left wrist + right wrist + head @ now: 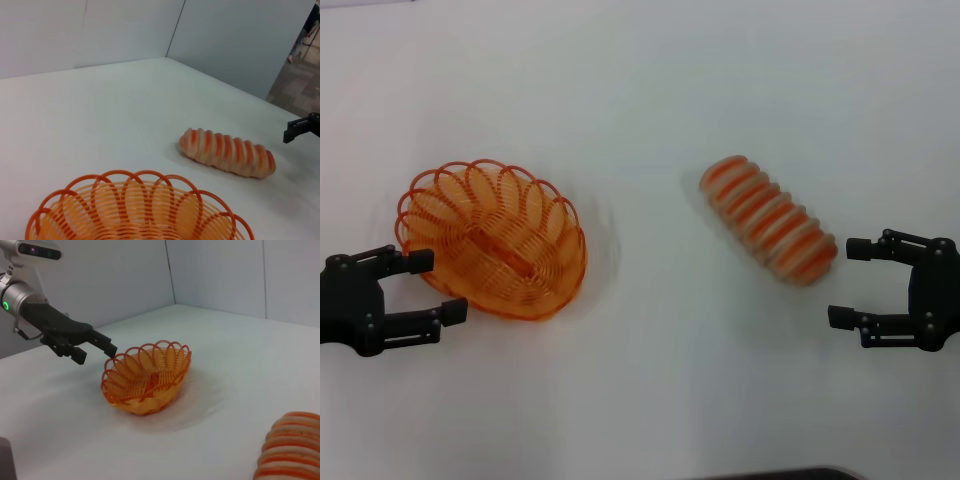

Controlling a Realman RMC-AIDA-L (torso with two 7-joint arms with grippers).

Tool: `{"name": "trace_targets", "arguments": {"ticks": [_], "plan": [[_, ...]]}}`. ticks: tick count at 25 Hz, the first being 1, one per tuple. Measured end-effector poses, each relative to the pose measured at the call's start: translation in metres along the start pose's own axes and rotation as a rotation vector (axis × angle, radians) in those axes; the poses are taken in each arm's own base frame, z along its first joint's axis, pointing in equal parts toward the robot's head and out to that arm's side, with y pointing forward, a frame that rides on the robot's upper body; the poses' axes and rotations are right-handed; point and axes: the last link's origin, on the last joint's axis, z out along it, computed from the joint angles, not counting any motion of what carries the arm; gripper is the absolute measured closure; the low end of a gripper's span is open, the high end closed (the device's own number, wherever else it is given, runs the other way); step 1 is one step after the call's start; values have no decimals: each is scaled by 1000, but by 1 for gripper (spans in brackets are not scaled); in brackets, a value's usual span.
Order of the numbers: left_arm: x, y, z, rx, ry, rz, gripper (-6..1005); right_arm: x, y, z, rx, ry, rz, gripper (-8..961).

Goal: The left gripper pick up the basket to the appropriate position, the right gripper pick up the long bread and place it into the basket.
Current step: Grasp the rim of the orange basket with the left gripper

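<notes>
Oval orange wire basket (492,238) sits on white worktop (650,380), left side. Black left gripper (438,287) spread, fingers flanking basket's near rim, not closed on it. Beige orange-striped long bread (768,218) lies diag. at right. Black right gripper (846,283) spread, just beside bread end, apart.

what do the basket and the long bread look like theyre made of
The basket looks like thin orange wire, probably plastic-coated: open loops form its rim, tight coils its bottom, and the table shows through. The long bread looks like a moulded toy, likely soft plastic or foam: smooth matte beige ridges with orange stripes, no crumb texture. Both end effectors, left and right, are open, touching neither.
</notes>
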Motion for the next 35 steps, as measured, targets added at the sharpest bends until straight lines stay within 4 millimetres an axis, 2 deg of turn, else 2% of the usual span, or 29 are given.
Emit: {"name": "trace_targets", "arguments": {"ticks": [11, 16, 24, 29, 35], "plan": [[3, -4, -1, 16, -5, 9, 145, -1, 1, 0, -7, -2, -11, 30], [9, -13, -1, 74, 31, 1, 155, -2, -1, 1, -5, -7, -9, 31], [42, -46, 3, 239, 128, -87, 157, -10, -6, 4, 6, -37, 9, 32], [64, -64, 17, 282, 36, -111, 159, -18, -12, 7, 5, -52, 21, 33], [88, -73, 25, 305, -117, -111, 164, -25, -19, 4, 32, -79, 12, 38]]}}
